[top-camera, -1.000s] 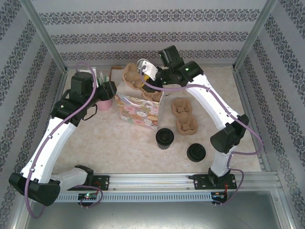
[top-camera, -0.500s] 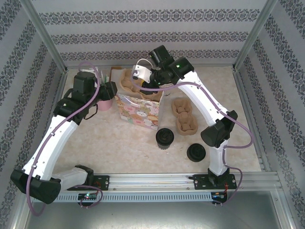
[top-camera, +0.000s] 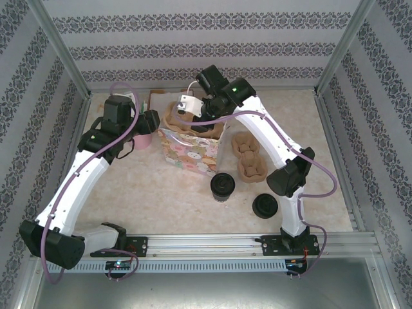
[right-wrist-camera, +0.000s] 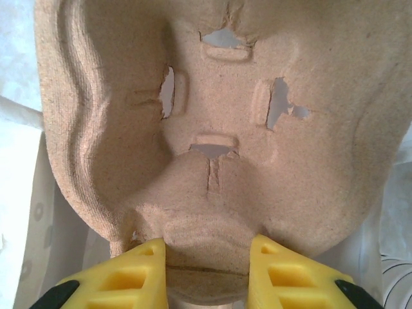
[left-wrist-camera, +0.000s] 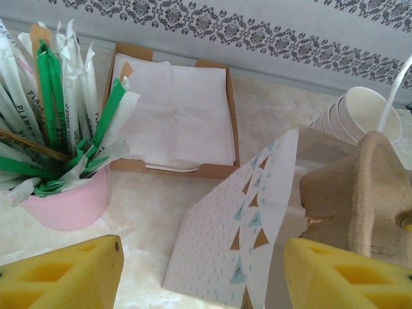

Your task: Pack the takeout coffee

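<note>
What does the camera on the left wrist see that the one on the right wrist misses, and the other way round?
Left wrist camera's extras: a pink pot of wrapped straws, a box of white napkins, a stack of paper cups, and the open left gripper. Right wrist camera's extras: torn slits in the brown cup tray, close up, its edge pinched by the right gripper. Shared: that cup tray, at the right edge of the left wrist picture.

The left arm [top-camera: 71, 187] and the right arm [top-camera: 273, 138] are made of white tapered links joined by bulky black joints. A purple cable [top-camera: 333, 187] loops along each. A small green light [top-camera: 233, 89] glows near each wrist. The fingers [left-wrist-camera: 58, 273] are bright yellow plastic with triangular recesses.
</note>
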Controlling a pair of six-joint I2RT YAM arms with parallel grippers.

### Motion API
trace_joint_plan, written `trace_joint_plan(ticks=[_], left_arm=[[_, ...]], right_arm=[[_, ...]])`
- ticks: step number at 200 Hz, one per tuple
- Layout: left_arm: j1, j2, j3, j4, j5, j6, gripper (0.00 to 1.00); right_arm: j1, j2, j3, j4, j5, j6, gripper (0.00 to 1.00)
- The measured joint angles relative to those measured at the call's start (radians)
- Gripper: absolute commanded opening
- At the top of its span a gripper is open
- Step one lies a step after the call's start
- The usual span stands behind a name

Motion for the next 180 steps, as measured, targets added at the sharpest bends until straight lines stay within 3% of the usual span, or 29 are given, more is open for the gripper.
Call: trace_joint_plan(ticks=[62, 180], left_arm=[[0.002, 0.021, 0.0, 0.006, 0.029, 0.0, 0.69], [0.059, 0.122, 0.024, 0.003, 0.197, 0.0, 0.7]], right_arm=[[0.01, 0.052, 0.015, -0.032, 0.033, -0.013, 0.25], [0.01, 0.06, 0.028, -0.054, 0.064, -0.02, 0.25]])
